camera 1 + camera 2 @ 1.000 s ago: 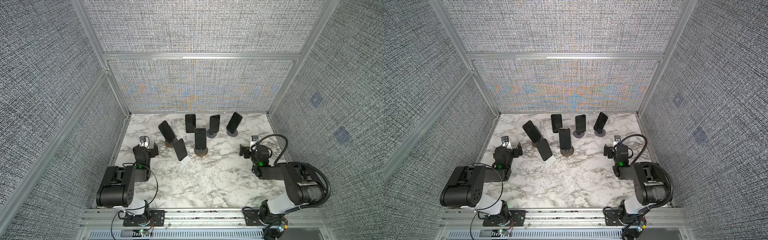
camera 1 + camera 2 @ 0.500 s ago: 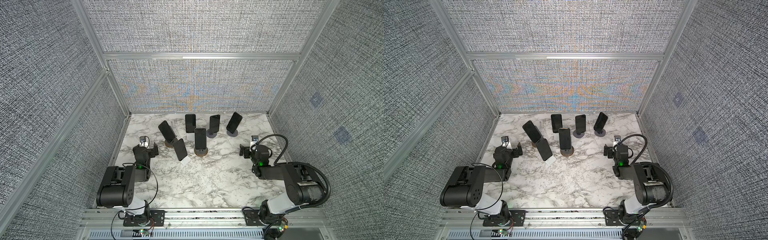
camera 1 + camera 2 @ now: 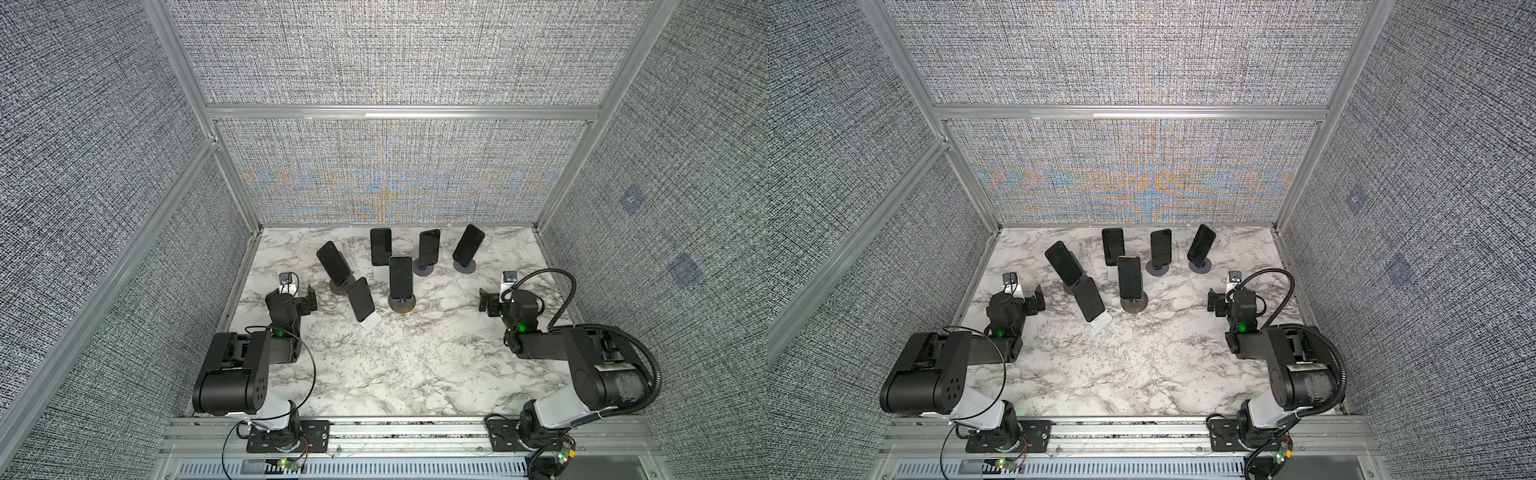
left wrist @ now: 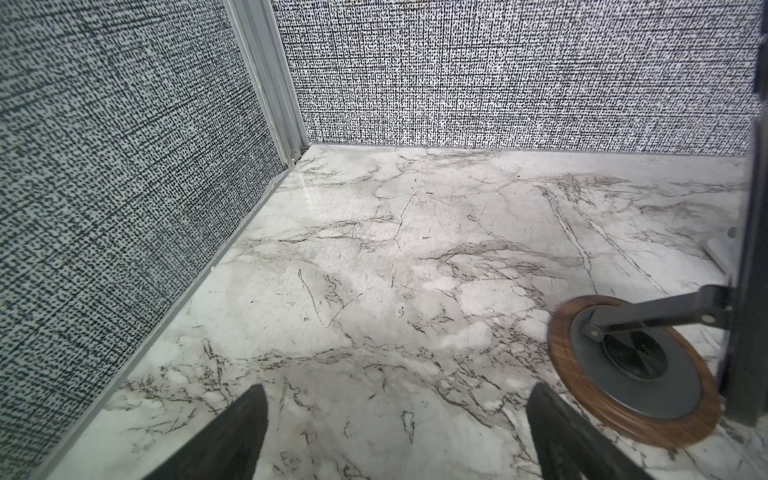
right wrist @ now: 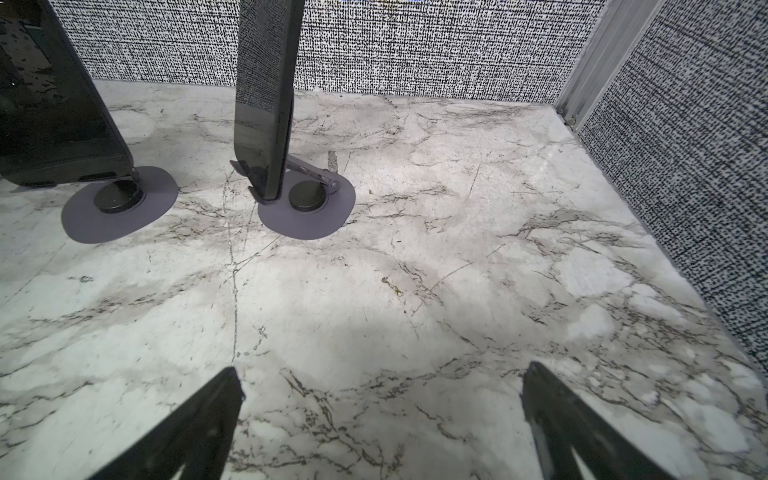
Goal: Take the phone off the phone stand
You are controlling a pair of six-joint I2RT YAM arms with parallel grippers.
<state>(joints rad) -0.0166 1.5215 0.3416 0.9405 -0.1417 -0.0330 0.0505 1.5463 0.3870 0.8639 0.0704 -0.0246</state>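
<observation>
six dark phones [image 3: 400, 276] stand propped across the far half of the marble desk [image 3: 415, 365]. the left gripper [image 4: 395, 399] sits low, jaws spread wide and empty, just beside a wood-rimmed phone stand [image 4: 636, 368]. the right gripper [image 5: 382, 378] is spread wide and empty too, near a phone [image 5: 266, 83] propped upright on a grey phone stand [image 5: 307, 222], not touching it

Lab test booth (aluminium frame [image 3: 399, 112], woven panels [image 3: 395, 54], marble tabletop [image 3: 415, 365])
</observation>
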